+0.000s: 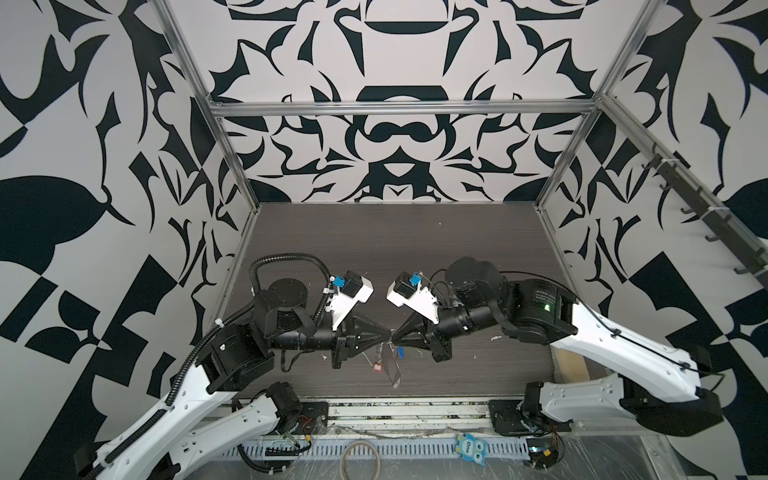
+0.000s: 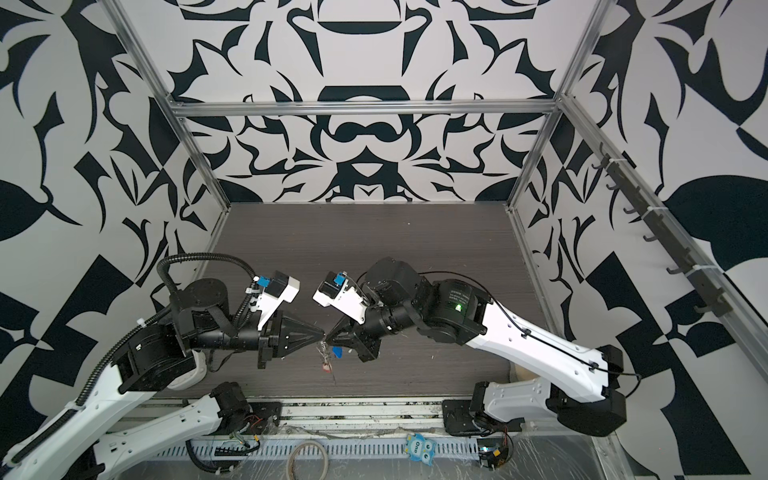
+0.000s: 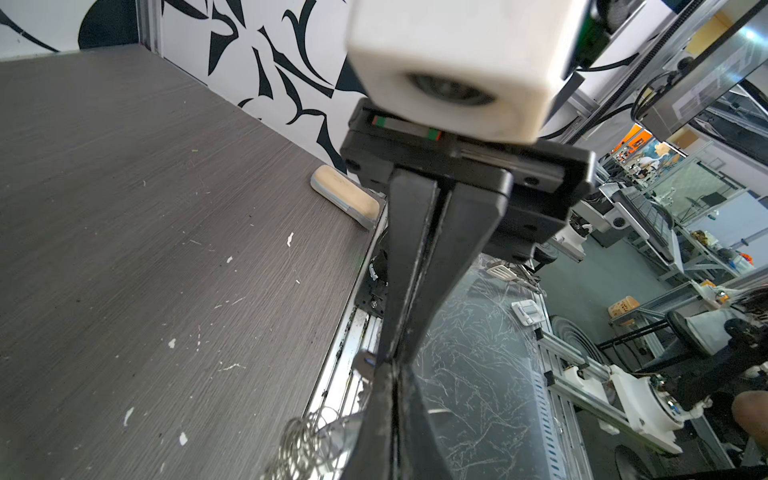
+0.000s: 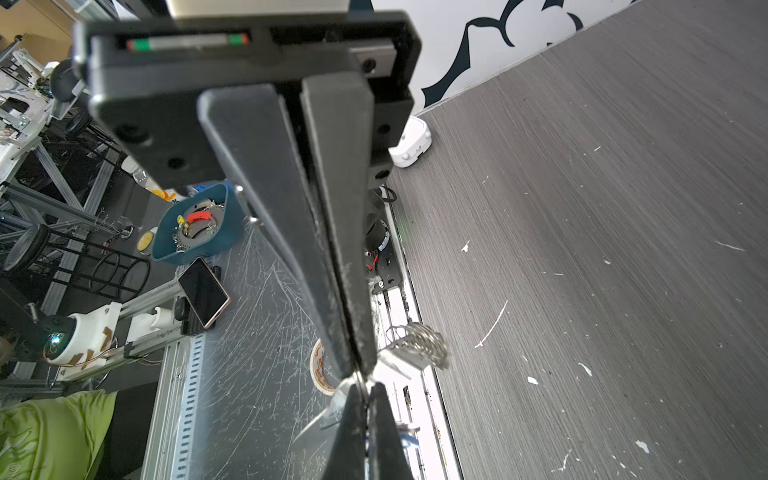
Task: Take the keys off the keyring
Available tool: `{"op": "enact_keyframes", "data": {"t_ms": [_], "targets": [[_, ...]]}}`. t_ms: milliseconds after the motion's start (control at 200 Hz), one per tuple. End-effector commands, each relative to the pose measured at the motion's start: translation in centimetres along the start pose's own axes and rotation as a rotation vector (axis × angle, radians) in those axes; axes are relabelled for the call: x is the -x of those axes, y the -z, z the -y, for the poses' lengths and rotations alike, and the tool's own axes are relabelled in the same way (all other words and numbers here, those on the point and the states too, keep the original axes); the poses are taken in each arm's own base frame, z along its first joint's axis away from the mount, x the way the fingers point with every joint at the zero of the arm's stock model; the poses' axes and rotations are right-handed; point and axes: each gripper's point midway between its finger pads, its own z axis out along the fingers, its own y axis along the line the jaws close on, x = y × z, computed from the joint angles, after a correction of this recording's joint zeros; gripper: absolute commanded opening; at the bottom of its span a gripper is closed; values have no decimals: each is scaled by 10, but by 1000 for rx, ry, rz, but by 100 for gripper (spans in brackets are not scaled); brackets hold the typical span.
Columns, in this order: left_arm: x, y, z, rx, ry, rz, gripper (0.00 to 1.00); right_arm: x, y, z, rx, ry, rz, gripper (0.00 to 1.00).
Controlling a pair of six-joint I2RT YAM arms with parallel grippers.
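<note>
Above the near middle of the surface [image 1: 374, 249], left gripper [image 1: 390, 335] and right gripper [image 1: 395, 340] meet tip to tip, both jaws seemingly pinching the keyring [image 1: 394, 374] up top so it hangs clear, red-tagged key [image 1: 377, 365] and blue-tagged key [image 1: 401, 352] dangling, not yet off.

Two keys [image 1: 401, 352] [image 1: 377, 366], one keyring [image 1: 395, 376], two grippers: left gripper [image 1: 389, 335], right gripper [image 1: 396, 340].

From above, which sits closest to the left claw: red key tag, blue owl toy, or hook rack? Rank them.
1. The red key tag, hanging just under the left gripper.
2. The blue owl toy, on the front ledge, rightward.
3. The hook rack, on the right wall.
</note>
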Motion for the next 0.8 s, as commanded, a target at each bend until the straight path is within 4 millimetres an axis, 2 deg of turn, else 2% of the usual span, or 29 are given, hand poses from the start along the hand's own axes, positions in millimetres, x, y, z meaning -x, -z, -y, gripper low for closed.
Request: {"op": "enact_keyframes", "data": {"t_ms": [0, 110, 225, 320, 460, 715, 795], "targets": [[0, -2, 4, -37, -4, 13, 0, 34, 12, -10, 15, 50, 124, 0], [4, 0, 3, -28, -20, 52, 0, 38, 13, -12, 21, 51, 143, 0], [16, 9, 5, -19, -60, 164, 0, 39, 14, -12, 27, 58, 180, 0], [24, 16, 8, -23, -85, 240, 0, 40, 16, -12, 28, 71, 219, 16], [30, 24, 10, -22, -107, 313, 0, 41, 21, -13, 32, 92, 291, 34], [36, 38, 17, -34, -148, 419, 0, 38, 26, -5, 12, 118, 420, 45], [36, 38, 17, -37, -146, 426, 0, 37, 23, -10, 50, 131, 449, 49]]}}
